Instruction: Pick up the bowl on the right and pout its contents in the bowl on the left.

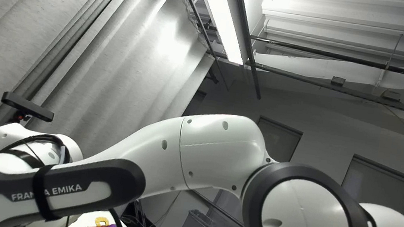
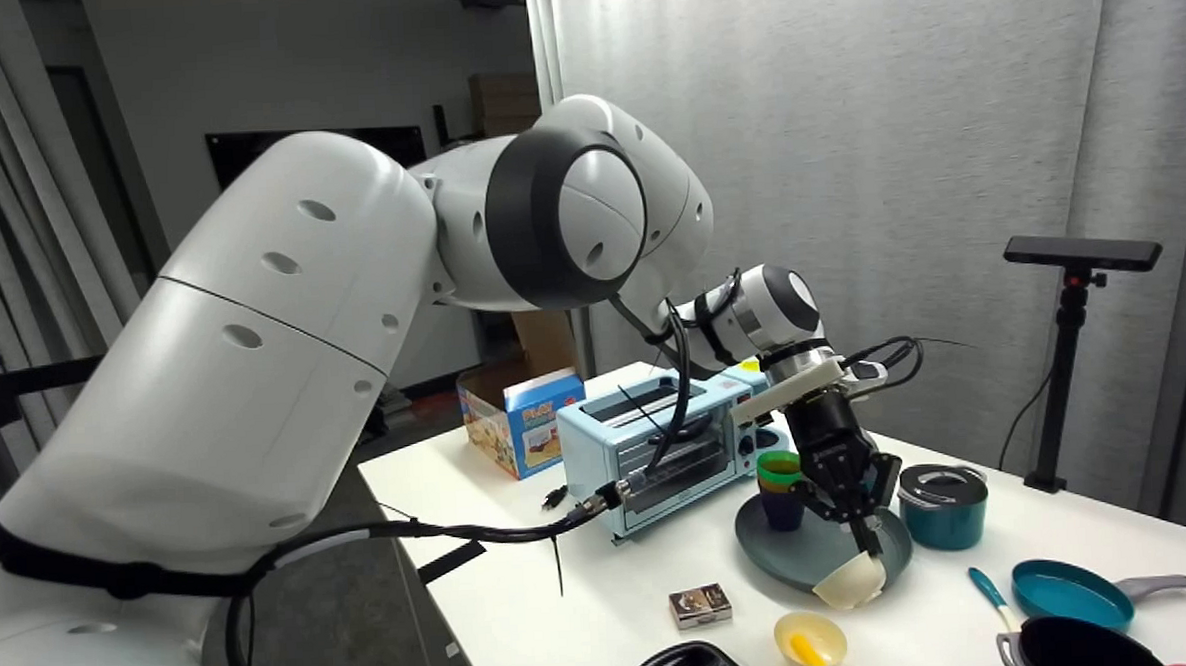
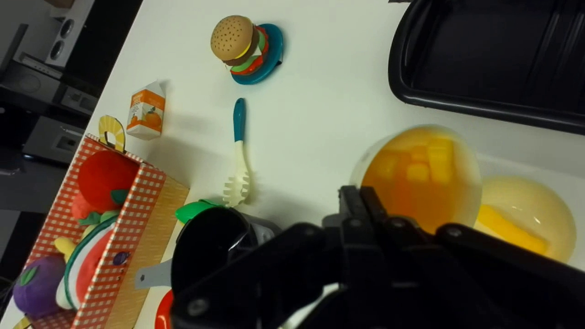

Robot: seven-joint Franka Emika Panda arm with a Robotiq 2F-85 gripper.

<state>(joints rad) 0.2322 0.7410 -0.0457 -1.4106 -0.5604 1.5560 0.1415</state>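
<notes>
My gripper [image 2: 871, 546] is shut on the rim of a cream bowl [image 2: 850, 584] and holds it tilted, apparently above the table. In the wrist view the fingertips [image 3: 361, 196] pinch the left side of this held bowl [image 3: 470, 187], and orange-yellow pieces [image 3: 418, 172] lie inside it. A second cream bowl [image 2: 788, 627] stands on the table beside it with a yellow piece [image 2: 807, 650] in it. This second bowl also shows in the wrist view [image 3: 550, 208], partly hidden behind the held bowl. The gripper and bowls are out of view in an exterior view showing mostly the arm.
A grey plate [image 2: 771, 550] with stacked cups [image 2: 780, 480] lies behind the held bowl. A teal pot [image 2: 944, 513], blue pan [image 2: 1065, 593] and dark pot [image 2: 1077, 649] stand nearby. A black tray [image 3: 493, 59], small box [image 2: 700, 606] and toaster oven [image 2: 599, 463] are also around.
</notes>
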